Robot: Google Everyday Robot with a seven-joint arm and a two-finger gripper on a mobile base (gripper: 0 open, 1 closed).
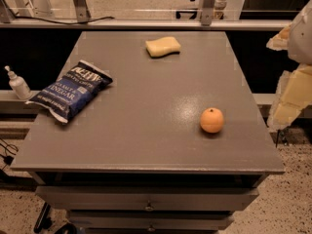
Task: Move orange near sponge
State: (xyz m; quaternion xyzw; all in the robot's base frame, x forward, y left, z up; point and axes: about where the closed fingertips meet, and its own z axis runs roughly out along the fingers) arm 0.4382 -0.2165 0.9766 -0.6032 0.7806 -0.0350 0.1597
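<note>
The orange (212,120) sits on the grey table (146,140) toward its front right, with its dark stem dot facing up. The pale yellow sponge (163,46) lies near the table's far edge, a little right of the middle and well apart from the orange. My gripper (287,69) hangs at the right edge of the view, beyond the table's right side and raised above the tabletop. Its two pale yellow pads (292,99) stand apart with nothing between them. It is to the right of the orange and not touching it.
A blue chip bag (70,90) lies on the table's left side, partly over the edge. A small white bottle (18,84) stands on a ledge left of the table. Drawers run below the front edge. Metal frame legs stand behind the table.
</note>
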